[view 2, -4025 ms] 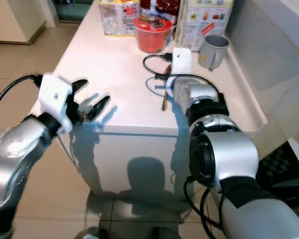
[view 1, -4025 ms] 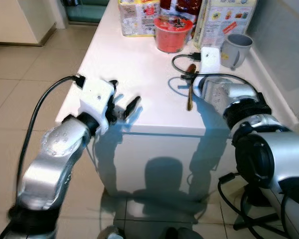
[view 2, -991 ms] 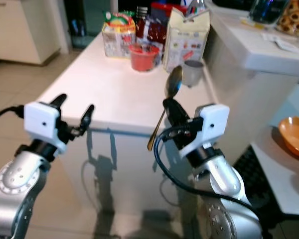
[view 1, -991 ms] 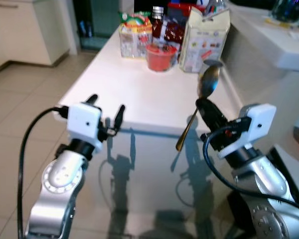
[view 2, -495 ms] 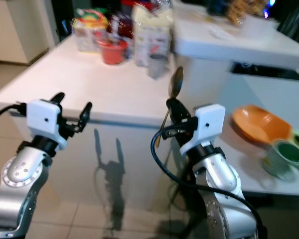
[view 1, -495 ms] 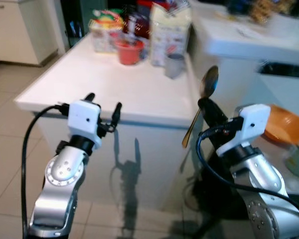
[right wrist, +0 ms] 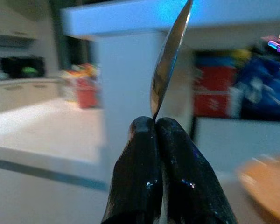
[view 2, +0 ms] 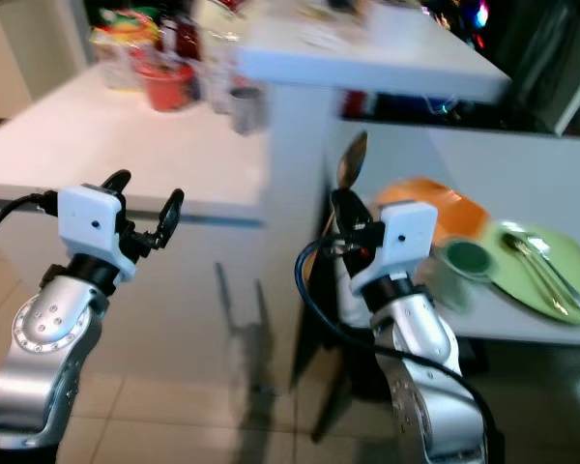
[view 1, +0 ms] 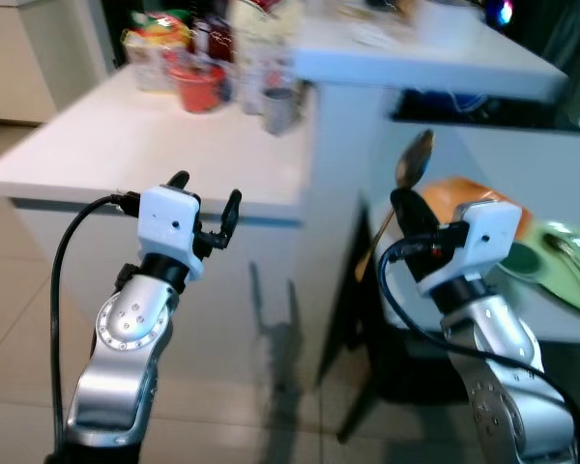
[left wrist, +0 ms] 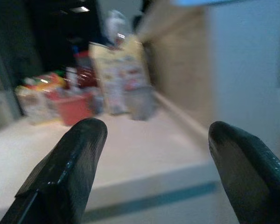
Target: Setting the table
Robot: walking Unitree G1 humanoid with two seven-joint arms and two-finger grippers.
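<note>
the robot's head camera has swung to the right since half a second ago: the white counter point(view 1: 126, 155), which then filled the middle of the scene, now sits off toward the robot's left, and a lower grey table point(view 2: 561, 319) has come into fuller view beside it on the right. the right gripper point(view 1: 406, 208) stays pinched tight on a spoon point(view 1: 413, 159), its two black fingers point(right wrist: 144, 186) pressed together on the handle, bowl pointing up, raised in the air just off the counter's right-hand corner. four seconds ago that spoon lay flat on the counter. on the table, beyond the counter, are an orange bowl point(view 2: 435, 208), a green cup point(view 2: 464, 261) and a green plate point(view 2: 541, 266) with cutlery point(view 2: 536, 261) already lying on it. the left gripper point(view 1: 205, 198) hovers empty in front of the counter's near edge, fingers point(left wrist: 67, 172) spread wide apart. judging from this, the spoon is picked up and being carried toward the place setting; laying it down beside the plate is still to come.
</note>
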